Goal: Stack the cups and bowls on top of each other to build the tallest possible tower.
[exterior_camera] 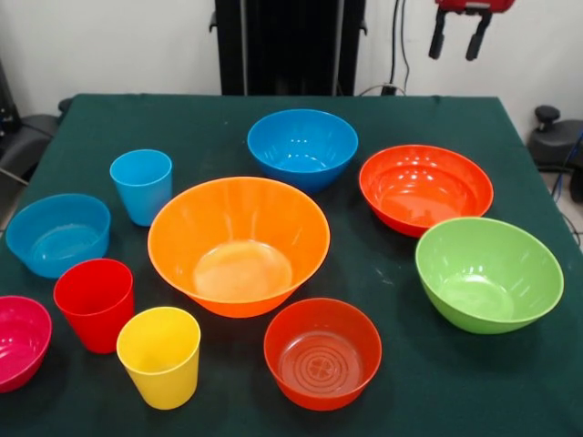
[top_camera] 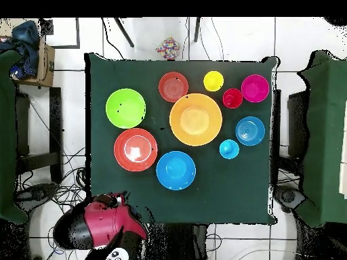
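All pieces stand apart on the green table [exterior_camera: 401, 382]. The largest pale orange bowl [exterior_camera: 239, 246] [top_camera: 196, 119] is in the middle and empty. Around it are the blue bowl [exterior_camera: 302, 146], a red-orange bowl [exterior_camera: 425, 187], the lime green bowl [exterior_camera: 488, 273], a smaller red-orange bowl [exterior_camera: 322, 352], the small light blue bowl [exterior_camera: 57, 233] and the magenta bowl [exterior_camera: 18, 341]. The light blue cup [exterior_camera: 142, 185], red cup [exterior_camera: 94, 303] and yellow cup [exterior_camera: 159, 355] stand upright on the left. My gripper [exterior_camera: 456, 41] hangs open and empty above the far right corner.
The robot's red arm [top_camera: 101, 227] reaches over the table's lower left corner in the overhead view. Black chairs [exterior_camera: 557, 137] stand beside the table. The pedestal [exterior_camera: 290, 45] stands behind the far edge.
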You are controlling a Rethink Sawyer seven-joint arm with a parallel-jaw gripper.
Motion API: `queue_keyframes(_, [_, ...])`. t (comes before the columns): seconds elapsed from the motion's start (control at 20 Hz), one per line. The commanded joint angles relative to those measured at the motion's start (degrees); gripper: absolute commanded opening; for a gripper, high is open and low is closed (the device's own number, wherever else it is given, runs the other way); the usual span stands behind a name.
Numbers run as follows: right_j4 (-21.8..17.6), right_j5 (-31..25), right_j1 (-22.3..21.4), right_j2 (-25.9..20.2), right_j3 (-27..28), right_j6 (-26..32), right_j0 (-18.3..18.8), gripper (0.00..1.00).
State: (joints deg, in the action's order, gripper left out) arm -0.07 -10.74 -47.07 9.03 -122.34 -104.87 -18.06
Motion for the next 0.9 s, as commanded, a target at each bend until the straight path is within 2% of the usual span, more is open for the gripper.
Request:
queue_keyframes(0.05, [-3.2, 7.7, 7.5, -0.4, 2.7, -7.7, -0.9, 1.00])
queue_keyframes(0.55, [-4.6, 15.0, 14.8, 1.8, 3.2, -6.0, -0.5, 1.00])
queue_keyframes(0.9, [-8.4, 18.3, 15.0, 1.2, 1.1, -5.1, 2.7, 1.00])
